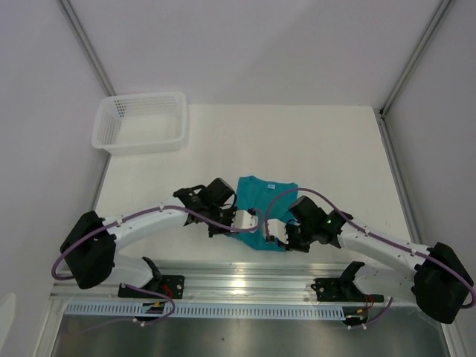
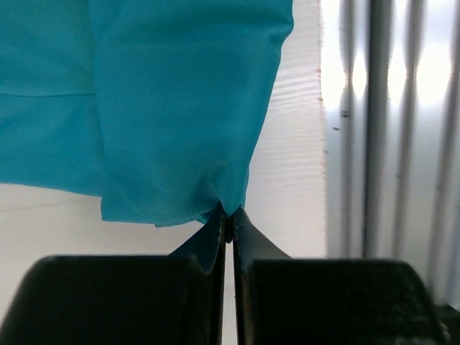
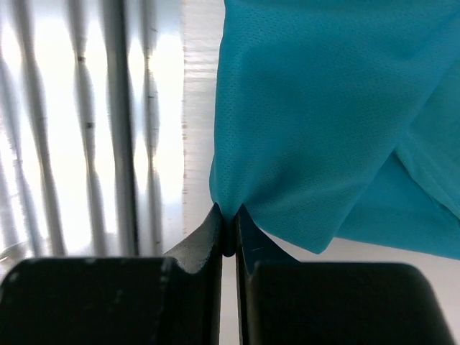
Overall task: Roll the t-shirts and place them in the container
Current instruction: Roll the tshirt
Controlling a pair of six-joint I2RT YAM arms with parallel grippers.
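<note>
Where the shirt (image 1: 260,195) nears the table (image 1: 312,149) edge, the left gripper (image 2: 228,218) is clamped on its hem. So is the right gripper (image 3: 228,218).

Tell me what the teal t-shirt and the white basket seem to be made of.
The t-shirt looks like a thin knit sports fabric, probably synthetic: the wrist views show a fine pinhole texture, a matte surface and soft folds. The basket looks like moulded white plastic, with a regular open grid in its walls; sheen unclear at this size.
</note>
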